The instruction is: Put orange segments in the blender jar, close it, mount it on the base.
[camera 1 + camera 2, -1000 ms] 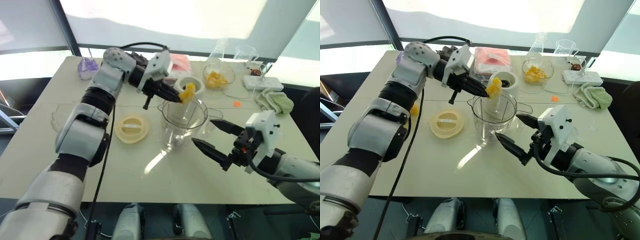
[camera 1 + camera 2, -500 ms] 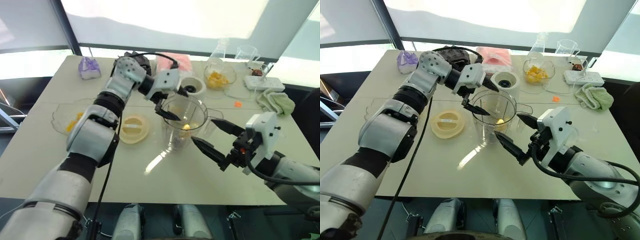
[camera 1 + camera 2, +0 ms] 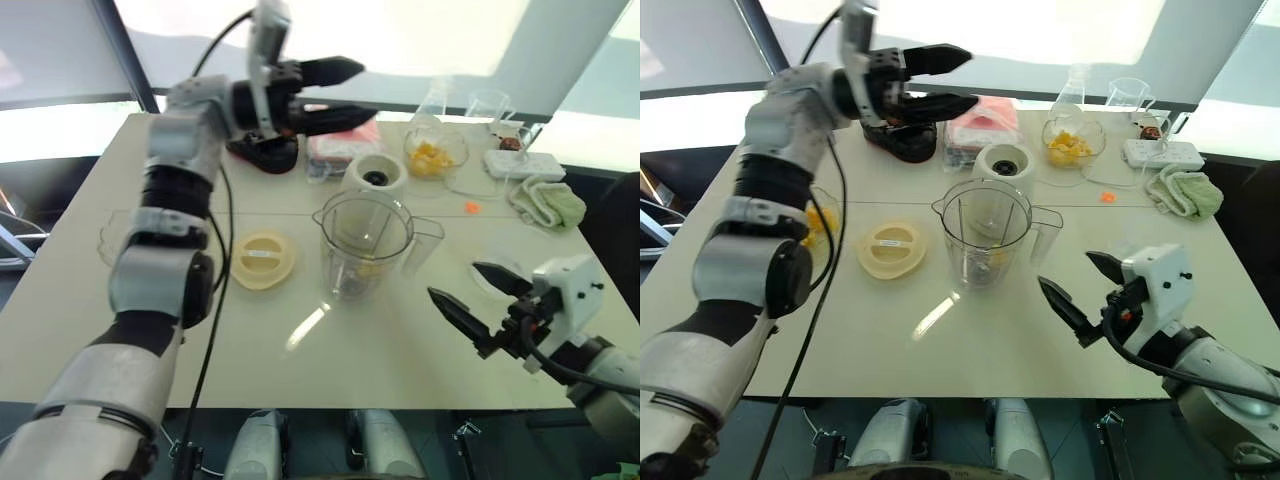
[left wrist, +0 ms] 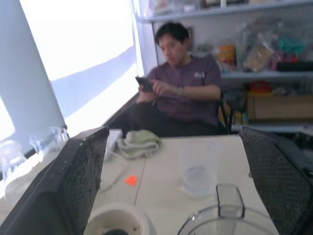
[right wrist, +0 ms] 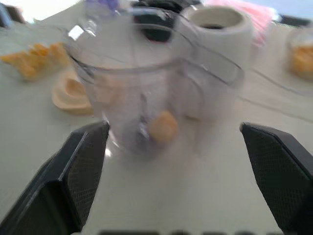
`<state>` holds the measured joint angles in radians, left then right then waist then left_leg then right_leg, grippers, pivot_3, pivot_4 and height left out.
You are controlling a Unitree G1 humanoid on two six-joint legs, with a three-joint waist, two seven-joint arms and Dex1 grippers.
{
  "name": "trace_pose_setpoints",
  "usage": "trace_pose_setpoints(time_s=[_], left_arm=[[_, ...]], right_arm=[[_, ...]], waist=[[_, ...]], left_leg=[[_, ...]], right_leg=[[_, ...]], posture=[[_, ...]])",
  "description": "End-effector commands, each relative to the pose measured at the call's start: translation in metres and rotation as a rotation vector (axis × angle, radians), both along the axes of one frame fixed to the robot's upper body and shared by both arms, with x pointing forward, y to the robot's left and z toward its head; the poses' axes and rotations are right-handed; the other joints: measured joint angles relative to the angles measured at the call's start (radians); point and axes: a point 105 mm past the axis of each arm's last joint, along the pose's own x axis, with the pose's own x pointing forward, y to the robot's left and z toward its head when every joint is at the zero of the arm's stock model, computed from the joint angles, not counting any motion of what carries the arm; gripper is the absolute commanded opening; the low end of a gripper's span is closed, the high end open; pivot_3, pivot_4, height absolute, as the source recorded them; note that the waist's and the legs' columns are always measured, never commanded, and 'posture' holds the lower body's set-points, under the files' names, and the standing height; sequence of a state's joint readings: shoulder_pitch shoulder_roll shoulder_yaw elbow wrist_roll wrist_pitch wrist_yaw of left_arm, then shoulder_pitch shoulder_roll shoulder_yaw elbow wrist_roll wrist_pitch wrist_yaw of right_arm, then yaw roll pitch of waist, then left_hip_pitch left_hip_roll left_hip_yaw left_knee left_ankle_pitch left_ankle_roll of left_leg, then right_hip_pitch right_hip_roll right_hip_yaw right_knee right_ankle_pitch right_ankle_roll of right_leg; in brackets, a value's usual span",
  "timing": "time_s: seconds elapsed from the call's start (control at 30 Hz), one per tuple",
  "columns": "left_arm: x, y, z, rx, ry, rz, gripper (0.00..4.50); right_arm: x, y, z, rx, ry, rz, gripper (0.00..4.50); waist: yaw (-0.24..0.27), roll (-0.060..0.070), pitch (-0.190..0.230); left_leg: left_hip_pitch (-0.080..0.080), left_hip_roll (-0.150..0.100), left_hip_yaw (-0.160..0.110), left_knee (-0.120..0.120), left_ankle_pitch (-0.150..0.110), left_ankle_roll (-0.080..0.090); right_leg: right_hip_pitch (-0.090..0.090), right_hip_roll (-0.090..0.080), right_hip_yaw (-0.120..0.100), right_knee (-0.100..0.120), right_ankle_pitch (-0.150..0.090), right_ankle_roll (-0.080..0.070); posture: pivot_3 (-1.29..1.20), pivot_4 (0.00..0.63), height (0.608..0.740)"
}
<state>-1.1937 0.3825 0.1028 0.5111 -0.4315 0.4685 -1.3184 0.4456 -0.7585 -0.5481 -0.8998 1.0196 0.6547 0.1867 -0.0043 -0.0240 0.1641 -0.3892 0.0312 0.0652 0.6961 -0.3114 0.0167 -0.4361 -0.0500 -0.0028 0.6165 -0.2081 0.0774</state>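
The clear blender jar (image 3: 365, 240) stands upright mid-table with its top uncovered and one orange segment (image 5: 163, 126) at the bottom. More orange segments fill a glass bowl (image 3: 435, 155) at the back right and another bowl (image 3: 820, 218) at the left. The cream base (image 3: 375, 172) stands just behind the jar. My left gripper (image 3: 345, 92) hangs open and empty high above the back of the table, pointing right. Open and empty as well, my right gripper (image 3: 455, 282) is to the right of the jar, apart from it.
A flat cream lid (image 3: 262, 258) lies left of the jar. A pink pack (image 3: 345, 140) and a black object (image 3: 265, 150) sit at the back. Flasks (image 3: 435, 95), a power strip (image 3: 525, 165), a green cloth (image 3: 550, 200) and an orange scrap (image 3: 472, 207) are at the back right. A person (image 4: 183, 93) sits beyond the table.
My left gripper opened over the jar and the orange segment dropped in. It then rose and swung up toward the back. My right gripper drew back to the right, away from the jar.
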Motion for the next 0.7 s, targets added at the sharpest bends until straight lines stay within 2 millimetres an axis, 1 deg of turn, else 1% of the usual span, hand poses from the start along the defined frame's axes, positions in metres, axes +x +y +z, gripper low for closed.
trace_pose_setpoints(time_s=[0.03,0.13,0.2,0.3,0.4,0.47,0.53,0.7], left_arm=[[-0.038,0.005,-0.01,-0.009,0.065,-0.037,4.44],[-0.065,0.001,-0.036,0.009,0.112,-0.026,4.44],[-0.079,-0.004,-0.049,0.014,0.137,-0.021,4.44],[-0.092,-0.01,-0.063,0.008,0.157,-0.009,4.44],[-0.095,-0.012,-0.073,0.035,0.15,0.01,4.44],[-0.094,-0.012,-0.082,0.064,0.145,0.015,4.44],[-0.093,-0.013,-0.085,0.068,0.144,0.015,4.44],[-0.089,-0.011,-0.093,0.103,0.135,0.04,4.44]], right_arm=[[0.001,-0.039,0.003,-0.029,-0.072,-0.158,4.5],[0.0,-0.066,-0.002,-0.077,-0.094,-0.293,4.5],[-0.004,-0.075,-0.008,-0.09,-0.09,-0.344,4.5],[-0.009,-0.085,-0.02,-0.093,-0.081,-0.435,4.5],[-0.008,-0.101,-0.034,-0.111,-0.082,-0.563,4.5],[0.001,-0.119,-0.051,-0.151,-0.067,-0.681,4.5],[0.012,-0.129,-0.061,-0.179,-0.061,-0.737,4.5],[0.031,-0.145,-0.076,-0.219,-0.062,-0.813,4.5]], waist=[[-0.003,0.0,0.0],[-0.001,0.001,0.001],[0.004,0.001,0.001],[0.011,0.001,0.0],[0.012,0.002,0.001],[0.01,0.002,0.001],[0.0,0.003,0.001],[-0.01,0.007,0.002]], left_leg=[[0.001,0.0,0.0,0.0,0.0,0.0],[0.001,0.001,-0.002,0.001,0.001,-0.002],[0.001,0.0,-0.003,0.002,0.002,-0.004],[0.004,0.0,-0.004,0.002,0.003,-0.005],[0.008,0.0,-0.004,0.002,0.003,-0.005],[0.009,0.0,-0.004,0.002,0.002,-0.005],[0.009,0.0,-0.003,0.002,0.002,-0.005],[0.008,-0.002,-0.003,0.001,0.002,-0.005]], right_leg=[[0.0,0.0,0.0,0.002,0.0,0.0],[0.001,0.001,0.0,0.003,0.0,-0.001],[0.002,0.001,0.0,0.003,0.0,-0.002],[0.005,0.002,0.001,0.002,-0.001,-0.001],[0.008,0.002,0.001,0.001,-0.001,-0.001],[0.008,0.002,0.001,0.0,-0.001,-0.001],[0.008,0.003,0.002,-0.002,0.0,-0.002],[0.007,0.003,0.004,-0.002,0.0,-0.002]], posture=[[0.0,0.15,0.74],[0.0,0.15,0.74],[0.0,0.15,0.74],[0.0,0.15,0.74],[0.0,0.15,0.74],[0.0,0.15,0.74],[0.0,0.15,0.74],[0.0,0.15,0.74]])
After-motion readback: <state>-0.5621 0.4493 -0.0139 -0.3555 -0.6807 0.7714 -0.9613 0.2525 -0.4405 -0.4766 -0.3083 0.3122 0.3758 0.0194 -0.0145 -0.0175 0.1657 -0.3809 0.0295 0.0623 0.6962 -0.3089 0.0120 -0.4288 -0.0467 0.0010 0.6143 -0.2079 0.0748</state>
